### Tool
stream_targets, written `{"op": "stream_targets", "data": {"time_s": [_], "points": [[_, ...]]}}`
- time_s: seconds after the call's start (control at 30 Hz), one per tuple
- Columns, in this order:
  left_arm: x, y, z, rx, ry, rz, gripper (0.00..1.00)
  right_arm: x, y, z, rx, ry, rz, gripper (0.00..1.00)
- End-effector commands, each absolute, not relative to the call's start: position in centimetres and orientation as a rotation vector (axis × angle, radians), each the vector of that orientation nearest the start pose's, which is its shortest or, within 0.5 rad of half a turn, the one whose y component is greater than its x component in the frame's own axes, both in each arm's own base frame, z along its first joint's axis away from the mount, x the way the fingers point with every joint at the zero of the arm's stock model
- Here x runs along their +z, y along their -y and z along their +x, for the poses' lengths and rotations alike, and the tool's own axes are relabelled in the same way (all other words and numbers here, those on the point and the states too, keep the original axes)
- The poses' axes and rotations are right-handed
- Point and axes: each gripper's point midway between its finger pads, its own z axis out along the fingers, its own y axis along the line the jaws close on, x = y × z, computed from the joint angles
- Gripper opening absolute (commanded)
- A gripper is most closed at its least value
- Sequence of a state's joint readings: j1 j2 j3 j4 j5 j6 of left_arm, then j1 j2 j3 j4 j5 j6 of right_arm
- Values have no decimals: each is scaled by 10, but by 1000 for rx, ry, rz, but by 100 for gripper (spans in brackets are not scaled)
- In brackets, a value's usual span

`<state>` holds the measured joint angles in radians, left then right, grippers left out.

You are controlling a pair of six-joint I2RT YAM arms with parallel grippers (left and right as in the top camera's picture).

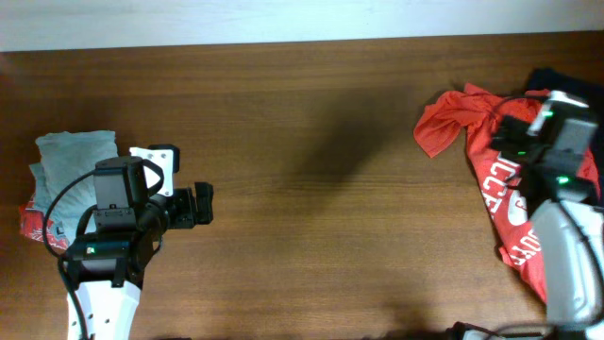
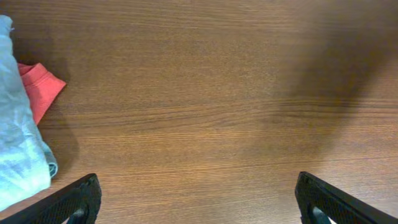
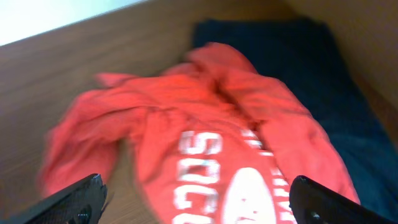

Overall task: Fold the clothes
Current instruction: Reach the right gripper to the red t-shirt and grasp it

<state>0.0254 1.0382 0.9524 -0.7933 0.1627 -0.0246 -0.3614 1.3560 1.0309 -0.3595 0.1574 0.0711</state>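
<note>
Overhead view, far left: a pale grey-blue garment (image 1: 74, 159) sits on a red garment (image 2: 38, 87), just beside the left gripper's outer side and not touching it.
Left gripper (image 1: 200, 204): jaws are spread wide with nothing between them. It hovers over the bare table (image 1: 311, 113), the arm reaching in from the near edge.
Orange-red T-shirt (image 3: 205, 118): crumpled, with white lettering and an oval logo facing up. It lies directly below and ahead of the right gripper (image 1: 514, 132).
Navy garment (image 3: 311, 68): lies flat beyond the right gripper, partly under the T-shirt's far side.
Handling (judgement): a soft, light, limp knit that will sag and bunch when lifted. It is not fragile and offers good grip.
Grasp point (judgement): pinch a shoulder seam or hem corner, a single layer only, and keep clear of the navy cloth beneath.
Right gripper: jaws wide apart and empty, angled down over the print. It is not touching the fabric.
</note>
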Motion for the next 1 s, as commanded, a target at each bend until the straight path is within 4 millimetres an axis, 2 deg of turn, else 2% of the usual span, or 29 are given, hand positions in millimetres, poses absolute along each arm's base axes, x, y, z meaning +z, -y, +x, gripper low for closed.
{"op": "stream_targets", "data": {"time_s": [0.0,0.07,0.13,0.17,0.3,0.4,0.53,0.67,0.77,0.97], "points": [[204,27,295,-241,-2413,21,99,186,216,361,-279,-2177,733,99],[205,27,296,-241,-2406,22,99,168,245,348,-299,-2176,861,99],[206,27,296,-241,-2404,22,100,154,263,340,-315,-2180,922,99],[206,27,296,-241,-2404,22,99,136,282,332,-330,-2191,984,100],[206,27,297,-241,-2404,22,100,105,312,320,-307,-2151,1145,95],[206,27,296,-241,-2404,22,99,97,328,325,-304,-2113,1146,95],[206,27,296,-241,-2404,22,99,79,340,324,-319,-2119,1157,95],[206,27,296,-241,-2404,22,99,50,340,324,-309,-2170,1173,95],[206,27,296,-241,-2404,22,100,36,339,323,-305,-2201,1173,95],[206,27,296,-241,-2404,22,99,25,340,322,-308,-2220,1174,95]]}}
